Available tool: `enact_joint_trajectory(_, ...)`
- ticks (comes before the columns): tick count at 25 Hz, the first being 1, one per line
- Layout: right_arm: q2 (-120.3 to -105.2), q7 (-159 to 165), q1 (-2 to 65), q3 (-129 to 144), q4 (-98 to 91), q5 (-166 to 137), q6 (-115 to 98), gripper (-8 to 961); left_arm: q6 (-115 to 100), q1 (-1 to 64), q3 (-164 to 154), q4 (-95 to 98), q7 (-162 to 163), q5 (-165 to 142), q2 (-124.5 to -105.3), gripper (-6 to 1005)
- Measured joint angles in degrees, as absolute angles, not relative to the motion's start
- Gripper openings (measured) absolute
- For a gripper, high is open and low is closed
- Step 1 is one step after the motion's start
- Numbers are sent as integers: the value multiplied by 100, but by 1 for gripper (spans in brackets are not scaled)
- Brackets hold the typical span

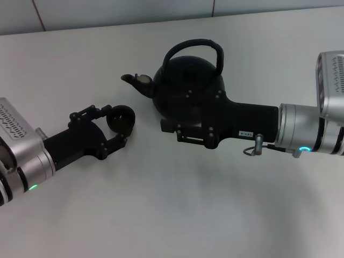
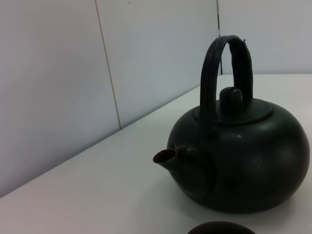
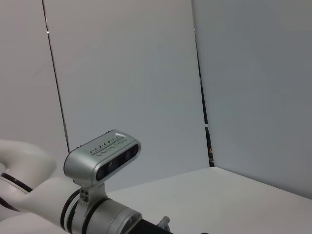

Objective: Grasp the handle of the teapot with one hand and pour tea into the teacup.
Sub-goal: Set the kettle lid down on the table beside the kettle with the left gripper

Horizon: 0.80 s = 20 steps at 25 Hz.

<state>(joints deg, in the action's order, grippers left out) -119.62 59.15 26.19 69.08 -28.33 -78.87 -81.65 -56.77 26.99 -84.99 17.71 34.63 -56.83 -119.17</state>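
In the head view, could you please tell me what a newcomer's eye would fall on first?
The big matte-black teapot stands mid-table, its arched handle upright and its spout pointing toward the robot's left. The right gripper is raised over the table at the pot's near side, clear of the handle. To the left, the left gripper has its fingers around the small black teacup.

Head view looks down; left wrist view, low and close, shares the teapot (image 1: 185,88); right wrist faces wall.
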Motion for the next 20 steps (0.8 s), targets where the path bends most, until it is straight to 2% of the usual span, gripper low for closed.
enact_joint_trajectory(20, -11945, 5898, 2637, 6882, -2859, -7893, -8143, 577, -5306, 2762, -8728, 1862, 3947, -5704, -11910, 810)
